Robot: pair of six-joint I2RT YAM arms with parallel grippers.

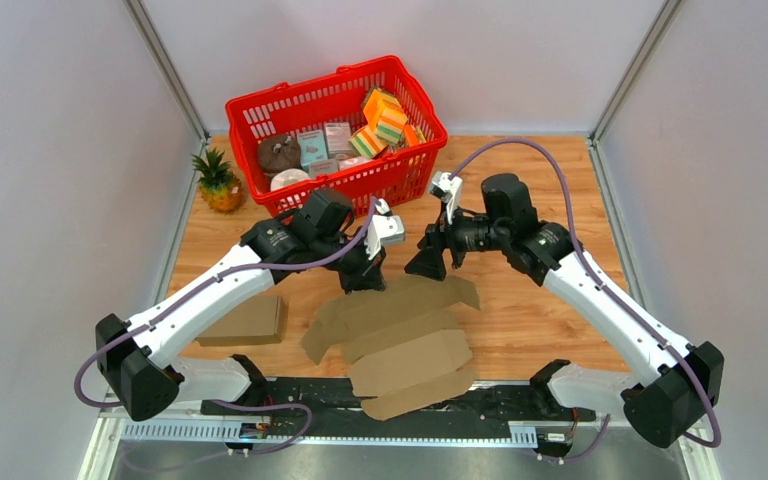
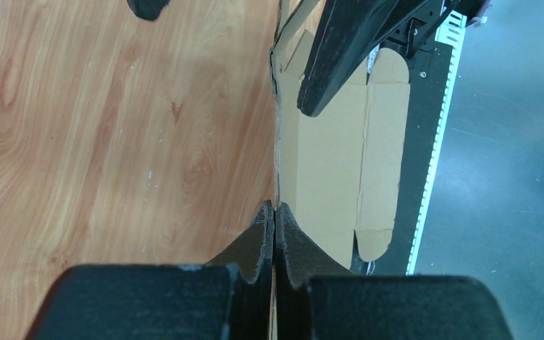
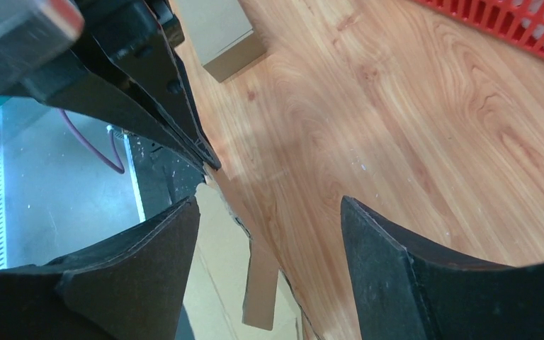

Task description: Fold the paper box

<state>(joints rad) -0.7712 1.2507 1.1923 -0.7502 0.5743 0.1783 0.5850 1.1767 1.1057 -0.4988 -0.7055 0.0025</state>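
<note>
**Left claw [image 2: 274,209] pinches the card; right claw [image 3: 269,205] gapes beside it**

The wooden table [image 1: 540,320] carries a red basket [image 1: 310,88] at twelve o'clock. The paper box [image 1: 410,345], an unfolded brown blank, sprawls at six o'clock, its near end past the table's edge. The left claw is clamped tight on its raised far edge. The right claw's jaws stand wide at that claw's three o'clock, holding nothing I can see. I judge the card light, thin, springy at its creases and easily torn, so take flaps close to a score line. A small folded carton [image 1: 250,320] lies at eight o'clock, a pineapple [image 1: 218,182] at ten.
</note>
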